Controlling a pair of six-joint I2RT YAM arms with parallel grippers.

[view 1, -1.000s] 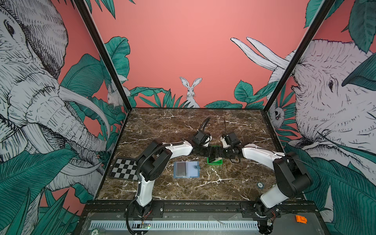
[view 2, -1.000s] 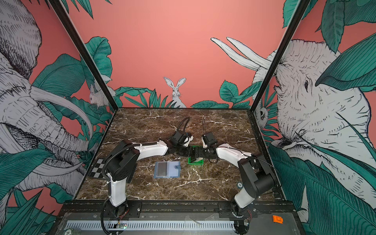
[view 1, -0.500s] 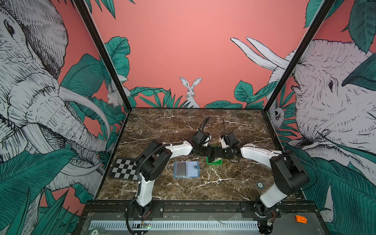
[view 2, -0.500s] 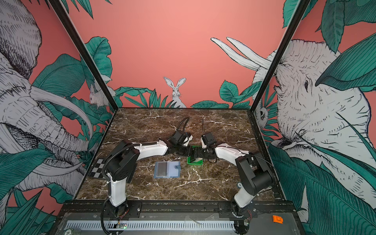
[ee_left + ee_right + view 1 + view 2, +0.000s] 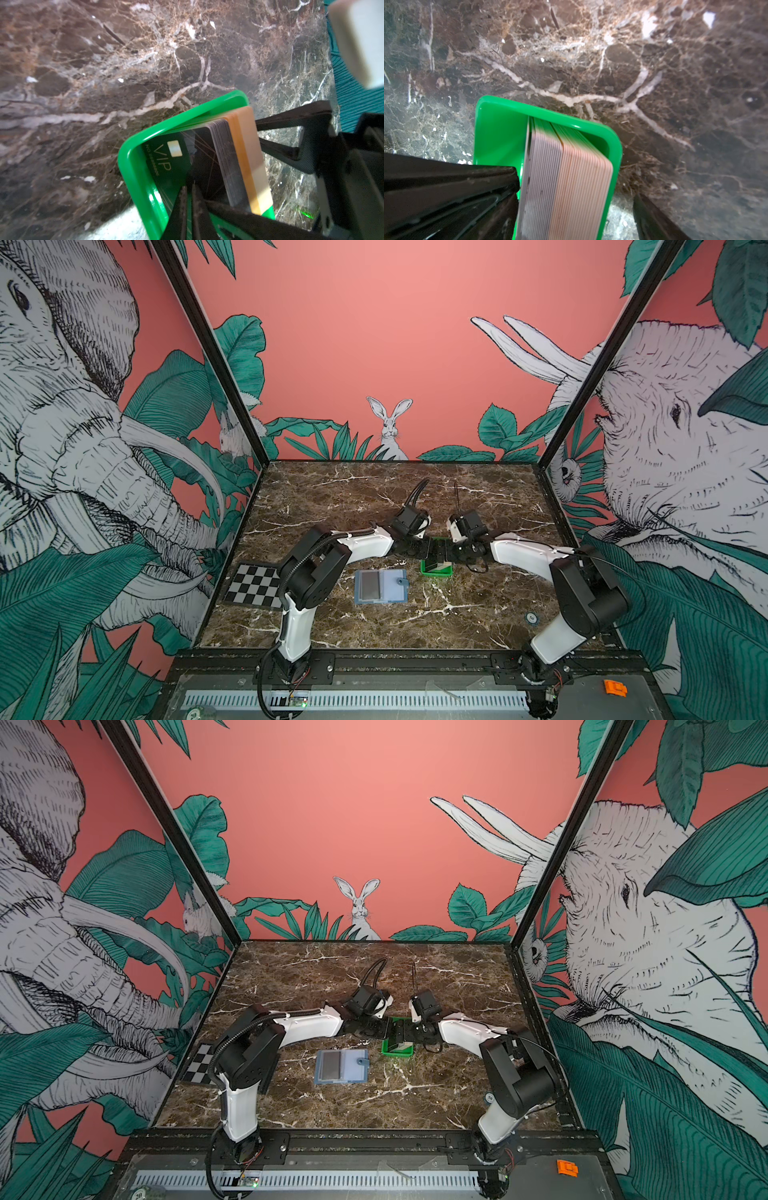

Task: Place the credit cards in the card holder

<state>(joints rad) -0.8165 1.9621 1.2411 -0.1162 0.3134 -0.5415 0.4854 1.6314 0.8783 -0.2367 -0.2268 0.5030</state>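
The credit cards (image 5: 564,182) stand on edge as a grey and tan stack in a small green tray (image 5: 436,572). A black VIP card (image 5: 166,164) leans apart from the stack (image 5: 239,162). My left gripper (image 5: 188,195) is shut, with its tips at that card's near edge; I cannot tell whether the card is pinched. My right gripper (image 5: 576,185) is open: one finger is inside the tray beside the stack, the other outside the tray wall. In both top views the slate-blue card holder (image 5: 380,586) lies open to the left of the tray, with a grey card (image 5: 370,585) in one sleeve.
A checkerboard plate (image 5: 255,585) lies at the table's left edge. A small round disc (image 5: 531,617) sits near the right arm's base. Both grippers (image 5: 395,1031) meet tip to tip over the tray (image 5: 397,1051), to the right of the card holder (image 5: 341,1066).
The right arm has edged a little to the left over the tray. The left arm and the card holder have not moved.
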